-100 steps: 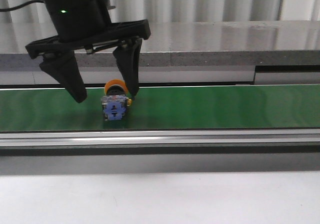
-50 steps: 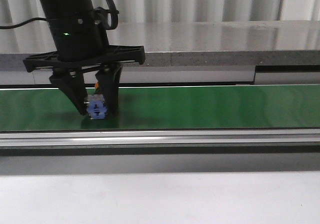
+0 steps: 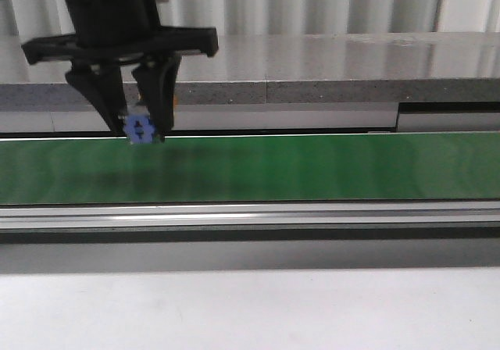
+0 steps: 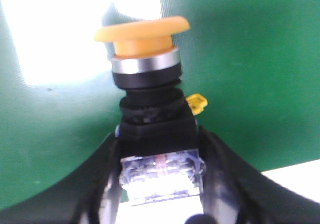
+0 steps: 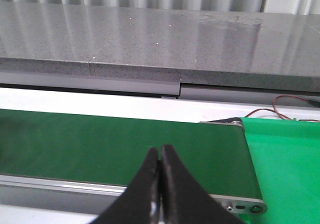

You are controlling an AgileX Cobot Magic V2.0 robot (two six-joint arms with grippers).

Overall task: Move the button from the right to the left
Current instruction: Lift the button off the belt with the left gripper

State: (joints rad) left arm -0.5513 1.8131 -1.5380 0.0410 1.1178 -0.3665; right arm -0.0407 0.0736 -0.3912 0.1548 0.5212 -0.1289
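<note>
The left gripper (image 3: 141, 131) hung above the left part of the green conveyor belt (image 3: 312, 166), its 2 black fingers (image 3: 100, 92) clamped on the button (image 3: 140, 130), which was lifted clear of the belt surface. From the front only the blue end of the contact block showed between the fingertips; the yellow cap was almost wholly hidden behind the fingers, and the top of the arm was cut off by the frame edge. A faint dark shadow lay on the belt below the gripper. In the left wrist view the button (image 4: 150, 99) was plainer, though blurred: a broad yellow cap, a silver ring under it, a black collar, and a pale, glaring block pinched between the dark fingers (image 4: 95, 184), with a small yellow tab sticking out at one side. The block's colour was washed out there by the glare, and its near end showed just above the picture's bottom edge. The right gripper (image 5: 160, 184) did not appear in the front view; its own wrist camera showed its 2 fingers pressed together with nothing between them, hovering over the near edge of the belt (image 5: 100, 144), close to the belt's right end, where a brighter green cloth (image 5: 285, 159) and a few thin wires (image 5: 295, 106) lay. Beyond the belt ran a grey stone-like ledge (image 3: 351, 61).
</note>
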